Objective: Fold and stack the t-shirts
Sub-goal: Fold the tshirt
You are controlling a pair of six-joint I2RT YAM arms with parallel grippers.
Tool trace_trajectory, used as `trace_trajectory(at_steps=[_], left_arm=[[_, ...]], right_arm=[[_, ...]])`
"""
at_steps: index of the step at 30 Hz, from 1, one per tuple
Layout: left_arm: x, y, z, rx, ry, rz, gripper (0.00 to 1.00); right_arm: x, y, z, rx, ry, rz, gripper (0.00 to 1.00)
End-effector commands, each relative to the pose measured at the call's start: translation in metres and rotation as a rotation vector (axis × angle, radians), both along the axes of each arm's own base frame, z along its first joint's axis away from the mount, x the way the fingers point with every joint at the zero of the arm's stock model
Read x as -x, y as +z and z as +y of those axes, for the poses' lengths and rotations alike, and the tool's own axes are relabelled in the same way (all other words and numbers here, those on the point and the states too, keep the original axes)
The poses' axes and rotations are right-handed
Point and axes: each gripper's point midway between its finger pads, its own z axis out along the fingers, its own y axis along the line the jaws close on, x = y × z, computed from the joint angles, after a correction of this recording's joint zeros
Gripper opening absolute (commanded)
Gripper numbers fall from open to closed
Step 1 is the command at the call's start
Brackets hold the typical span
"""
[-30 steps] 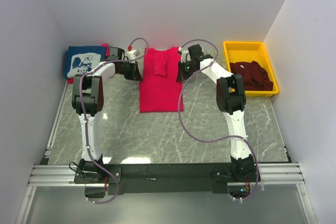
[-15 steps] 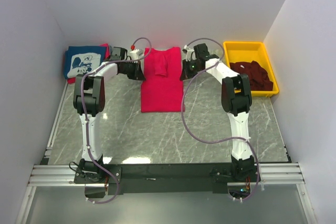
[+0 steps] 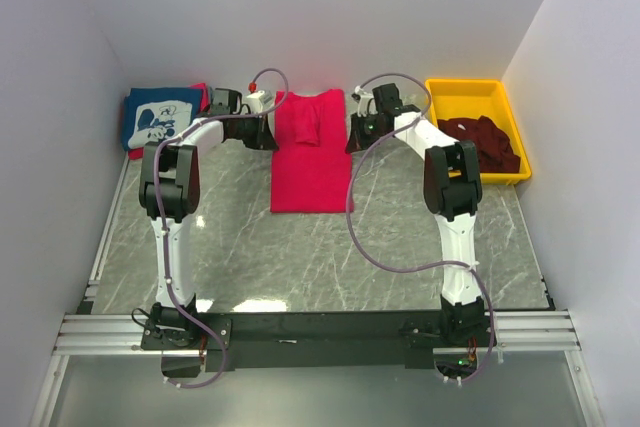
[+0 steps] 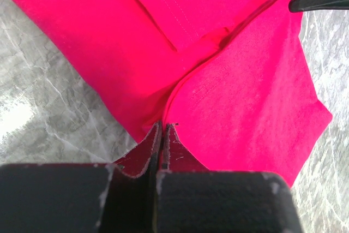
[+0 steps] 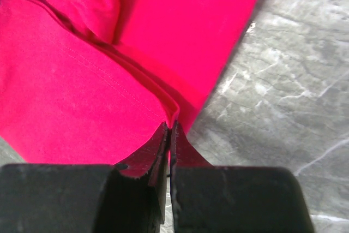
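Left gripper (image 4: 162, 129) and right gripper (image 5: 169, 129), clamped on the red t-shirt (image 3: 308, 172), hold it level with the yellow bin (image 3: 465, 84), I judge for folding.

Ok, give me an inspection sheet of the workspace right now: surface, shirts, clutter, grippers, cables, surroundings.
Surface: grey marble-patterned table.
Job's things: red t-shirt laid out far centre, partly folded; navy blue printed t-shirt folded far left, red cloth showing beneath; maroon t-shirts heaped in the yellow bin.
Clutter: nothing seen.
Grippers: left gripper shut on the red t-shirt's left edge; right gripper shut on its right edge.
Cables: a light purple cable loops off each arm.
Surroundings: white walls on three sides; aluminium rail at the near edge.
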Motion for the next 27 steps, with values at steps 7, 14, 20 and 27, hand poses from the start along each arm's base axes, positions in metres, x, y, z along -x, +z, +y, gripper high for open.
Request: trace_trajectory(at_steps=[7, 14, 20, 27], left_arm=[[-0.017, 0.013, 0.003, -0.038, 0.015, -0.078, 0.01], [-0.021, -0.002, 0.004, -0.054, 0.018, -0.035, 0.09], [-0.023, -0.008, 0.007, -0.071, 0.043, 0.002, 0.38], [-0.002, 0.031, 0.024, -0.020, 0.069, -0.033, 0.59]], right_arm=[[-0.021, 0.031, -0.004, -0.025, -0.049, -0.082, 0.00], [-0.021, 0.017, -0.005, -0.020, -0.077, -0.046, 0.00], [-0.027, 0.013, -0.005, -0.019, -0.084, -0.041, 0.23], [-0.022, 0.067, -0.009, -0.033, -0.014, -0.109, 0.55]])
